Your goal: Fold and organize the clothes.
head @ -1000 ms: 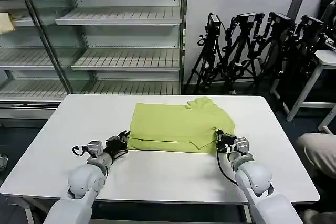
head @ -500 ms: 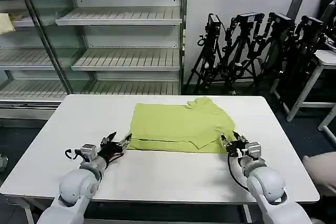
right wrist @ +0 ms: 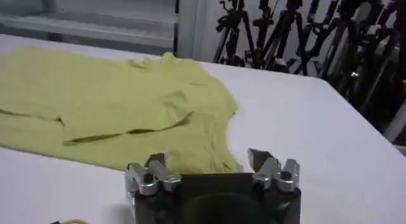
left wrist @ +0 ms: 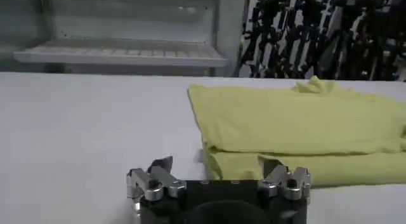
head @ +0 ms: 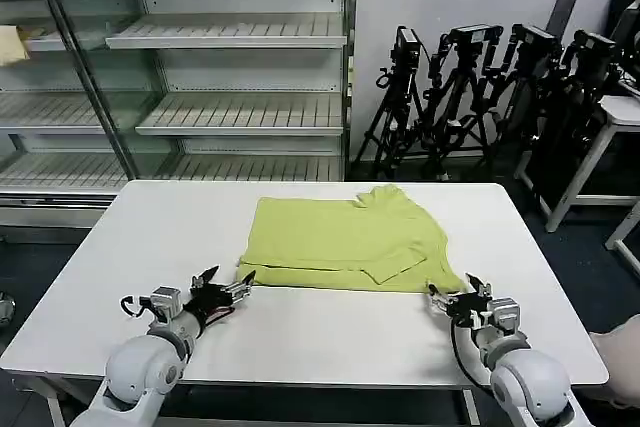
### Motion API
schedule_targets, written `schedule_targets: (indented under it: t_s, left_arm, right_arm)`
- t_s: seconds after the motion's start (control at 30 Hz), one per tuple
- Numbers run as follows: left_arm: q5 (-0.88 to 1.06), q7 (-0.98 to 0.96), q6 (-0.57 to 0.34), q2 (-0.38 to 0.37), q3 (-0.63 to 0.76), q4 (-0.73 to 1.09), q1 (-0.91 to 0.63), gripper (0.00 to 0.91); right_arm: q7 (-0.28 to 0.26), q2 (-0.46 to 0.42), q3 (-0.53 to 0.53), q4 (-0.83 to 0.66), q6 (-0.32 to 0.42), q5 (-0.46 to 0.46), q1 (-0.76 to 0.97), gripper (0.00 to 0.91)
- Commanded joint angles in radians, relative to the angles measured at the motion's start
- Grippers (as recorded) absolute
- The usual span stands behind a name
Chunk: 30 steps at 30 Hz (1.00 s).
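The clothes, one lime yellow-green T-shirt [head: 345, 239], lie folded into a flat rectangle in the middle of the white table [head: 330, 337], with a bunched sleeve at the far right corner. My left gripper [head: 228, 282] hovers open over the table at the shirt's near left corner. My right gripper [head: 457, 292] is open too, at the near right corner. In the left wrist view the open left gripper [left wrist: 216, 165] faces the folded edge of the shirt [left wrist: 298, 117]. In the right wrist view the open right gripper [right wrist: 208, 158] faces the shirt's [right wrist: 114, 98] hem. Neither holds anything.
An empty shelving rack [head: 240, 112] stands behind the table, with a pale yellow folded item [head: 12, 44] on a shelf at the far left. Camera tripods [head: 480, 97] crowd the back right. A second white table [head: 620, 112] stands at the right edge.
Both grippers have drawn back toward the table's front edge and now have their fingers at the shirt's near corners. The near right corner lies flatter.
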Motion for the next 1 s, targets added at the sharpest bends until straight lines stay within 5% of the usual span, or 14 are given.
schedule_targets:
  t_s: [0.03,0.67,1.0]
  left_arm:
    - [-0.006,0.016,0.009,-0.003,0.000,0.014,0.014,0.010]
    - [-0.008,0.063,0.006,-0.013,0.002,0.009,0.021,0.010]
    - [0.000,0.082,0.006,0.009,-0.068,-0.144,0.203,0.010]
  right_arm:
    - [0.001,-0.007,0.017,0.001,-0.002,0.018,-0.026,0.000]
    - [-0.004,-0.006,0.015,0.021,-0.001,0.048,-0.037,0.000]
    - [-0.009,0.019,0.057,0.184,0.021,-0.028,-0.223,0.000]
